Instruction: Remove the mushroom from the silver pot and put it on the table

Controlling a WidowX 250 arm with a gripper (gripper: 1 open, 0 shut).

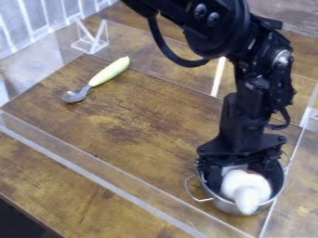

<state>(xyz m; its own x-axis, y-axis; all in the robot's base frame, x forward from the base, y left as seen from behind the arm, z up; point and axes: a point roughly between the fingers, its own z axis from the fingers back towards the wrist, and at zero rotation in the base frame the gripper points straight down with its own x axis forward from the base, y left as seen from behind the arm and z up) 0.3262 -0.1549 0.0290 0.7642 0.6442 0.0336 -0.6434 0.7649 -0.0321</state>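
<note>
The silver pot (211, 197) sits at the lower right of the wooden table (137, 112). Inside it lies the cream-white mushroom (246, 189), with a reddish patch near its top. My black gripper (243, 167) hangs straight down into the pot, its fingers spread open on either side of the mushroom's upper end. Whether the fingers touch the mushroom cannot be told. The arm hides the pot's far rim.
A spoon (97, 79) with a yellow handle lies at the table's upper left. Clear acrylic panels (74, 149) edge the table at the front and sides. A small clear stand (89, 37) sits at the back left.
</note>
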